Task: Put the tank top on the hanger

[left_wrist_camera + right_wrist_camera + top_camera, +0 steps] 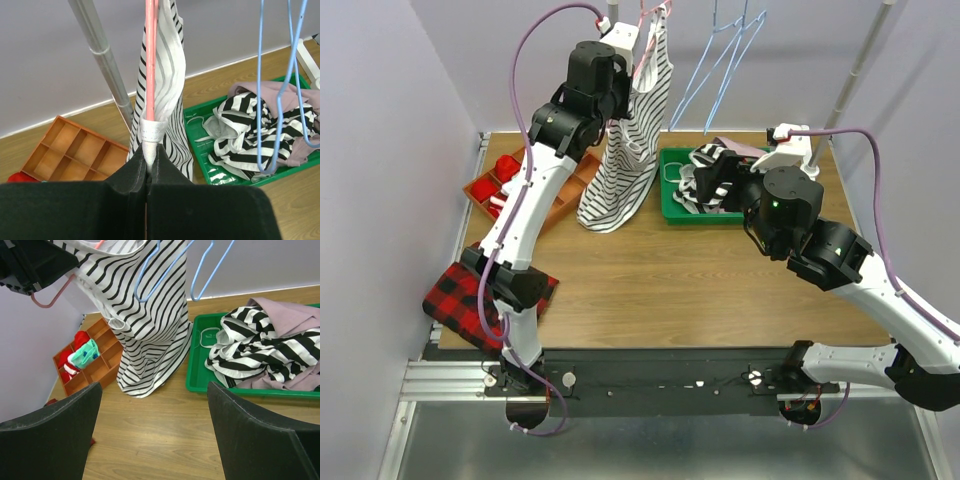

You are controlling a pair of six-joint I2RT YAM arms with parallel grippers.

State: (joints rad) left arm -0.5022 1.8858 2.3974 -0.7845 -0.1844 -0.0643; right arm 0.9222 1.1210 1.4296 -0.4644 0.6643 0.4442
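Note:
The tank top (628, 150), white with thin dark stripes, hangs from the top of the scene and its hem rests bunched on the table. The pink-red hanger (150, 60) runs up through its upper part, and one curved end of the wire shows in the right wrist view (46, 301). My left gripper (148, 150) is raised at the garment's top and shut on a white strap (152, 129) wrapped around the hanger wire. My right gripper (155, 390) hovers open to the right of the tank top, holding nothing.
A green tray (669, 195) at the back right holds a bold black-and-white striped garment (260, 347) and a mauve one (285, 315). Light blue hangers (722, 60) hang beside the tank top. An orange divided box (570, 190) and a red plaid cloth (460, 298) lie on the left.

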